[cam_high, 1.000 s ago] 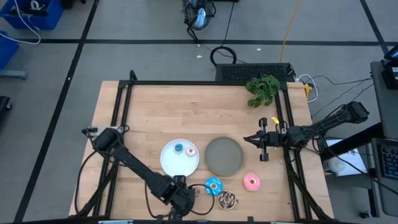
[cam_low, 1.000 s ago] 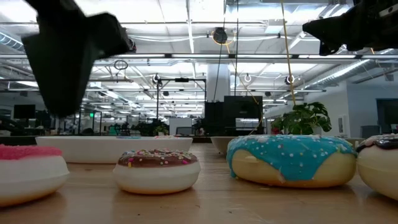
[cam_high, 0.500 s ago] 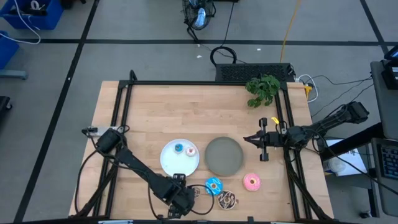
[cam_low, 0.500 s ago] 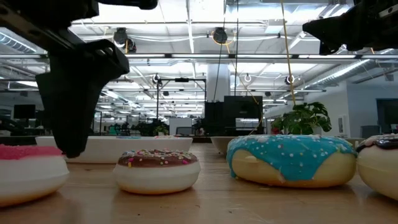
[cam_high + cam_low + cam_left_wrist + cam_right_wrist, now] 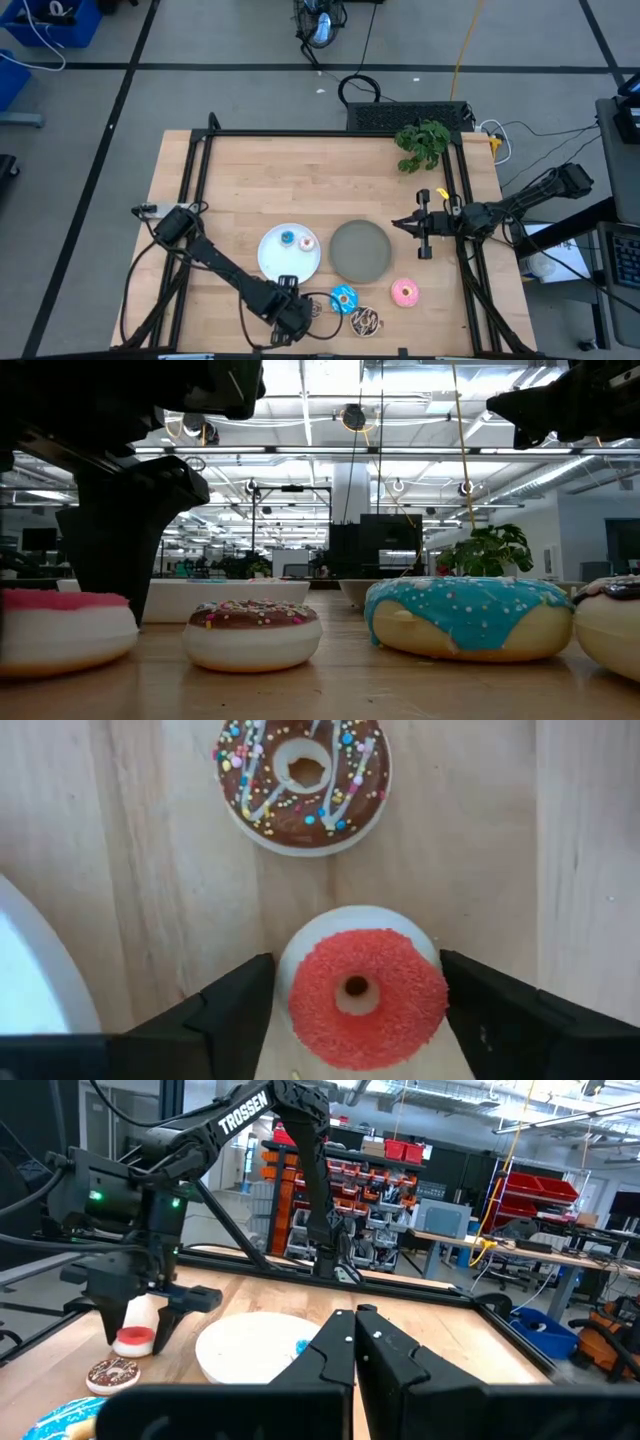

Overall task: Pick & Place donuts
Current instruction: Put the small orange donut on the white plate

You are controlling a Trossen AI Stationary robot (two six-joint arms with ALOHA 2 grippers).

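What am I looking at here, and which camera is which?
Two robot arms work at a wooden table. One picture looks straight down, one sits at table height, and each wrist carries a camera. The left gripper is open, with a finger on either side of a small red donut, near the chocolate sprinkled donut. The right gripper waits shut on the right. Also there: a white plate with two tiny donuts, a grey plate, a blue-iced donut and a pink donut.
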